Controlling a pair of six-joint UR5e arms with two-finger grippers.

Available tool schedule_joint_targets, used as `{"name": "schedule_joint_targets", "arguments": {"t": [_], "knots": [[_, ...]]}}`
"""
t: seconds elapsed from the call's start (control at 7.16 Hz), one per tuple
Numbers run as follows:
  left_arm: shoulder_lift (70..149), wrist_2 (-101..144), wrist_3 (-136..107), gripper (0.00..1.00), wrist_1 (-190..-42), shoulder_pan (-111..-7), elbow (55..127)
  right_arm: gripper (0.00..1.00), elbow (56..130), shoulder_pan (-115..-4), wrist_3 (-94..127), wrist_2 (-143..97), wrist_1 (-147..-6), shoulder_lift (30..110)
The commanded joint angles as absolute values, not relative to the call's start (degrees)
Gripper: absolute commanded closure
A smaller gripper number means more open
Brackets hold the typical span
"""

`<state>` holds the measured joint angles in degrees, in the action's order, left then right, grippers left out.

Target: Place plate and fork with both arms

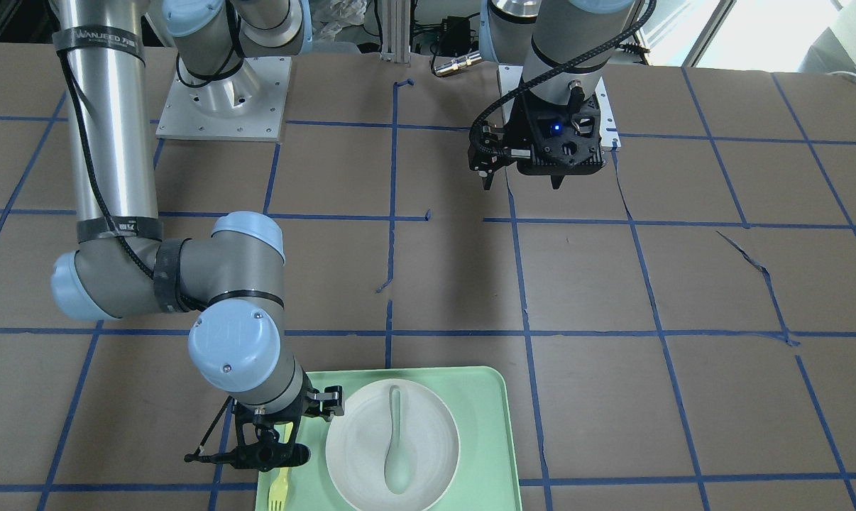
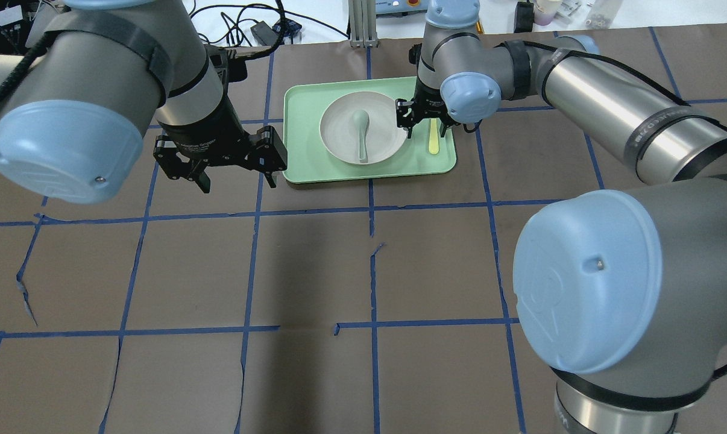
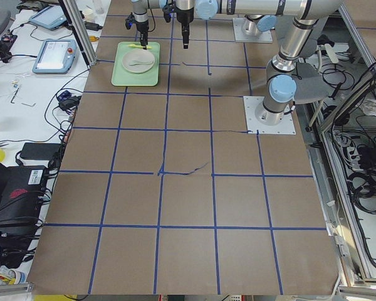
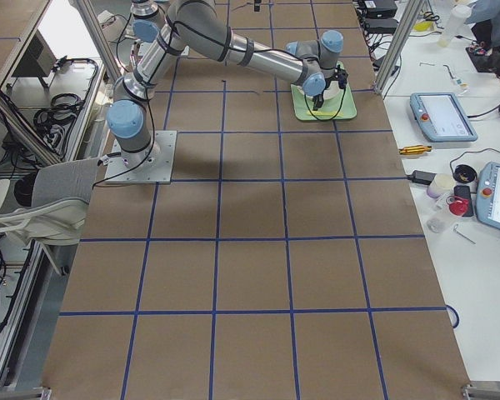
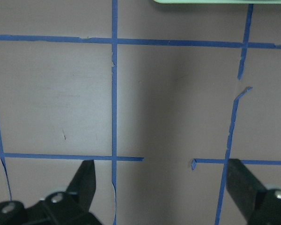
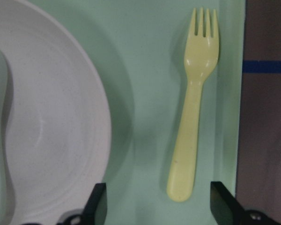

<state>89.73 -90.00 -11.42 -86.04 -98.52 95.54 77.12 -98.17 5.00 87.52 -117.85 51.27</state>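
Observation:
The off-white plate [image 2: 339, 141] lies on the mint-green tray [image 2: 303, 160] with a pale spoon [image 2: 361, 129] in it. The yellow fork [image 2: 434, 137] lies on the tray beside the plate, near the tray's right edge. My right gripper [image 2: 422, 119] is open just above the fork's handle end. In the right wrist view the fork [image 6: 192, 122] lies between the open fingers [image 6: 97, 204], untouched, with the plate [image 6: 51, 131] to its left. My left gripper [image 2: 238, 181] is open and empty above bare table, left of the tray.
The table is brown with a grid of blue tape [image 2: 369, 211]. The tray stands at the far side from the robot. Cables, tablets and small tools lie on the white benches beyond the table's edge [image 3: 50, 56].

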Motion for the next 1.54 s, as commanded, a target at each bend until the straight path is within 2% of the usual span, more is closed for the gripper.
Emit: {"name": "schedule_joint_targets", "arguments": {"t": [0.0,0.42,0.7,0.98,1.4], "knots": [[89.7,-90.0,-11.4,0.00,-86.0,-98.5,95.5,0.00,82.9,-97.9,0.6,88.8,-117.7,59.5],[89.8,-90.0,-11.3,0.00,-86.1,-98.5,95.5,0.00,96.2,-94.0,-0.1,89.7,-114.8,77.0],[89.9,-90.0,-11.3,0.00,-86.0,-98.5,95.5,0.00,96.2,-92.5,-2.6,90.1,-101.1,86.4],[89.6,-90.0,-11.3,0.00,-85.9,-98.5,95.4,0.00,95.2,-92.2,-1.7,89.7,-100.7,89.8],[89.1,-90.1,-11.2,0.00,-85.4,-98.5,95.4,0.00,95.3,-92.5,-1.5,90.1,-101.0,90.0]]}}
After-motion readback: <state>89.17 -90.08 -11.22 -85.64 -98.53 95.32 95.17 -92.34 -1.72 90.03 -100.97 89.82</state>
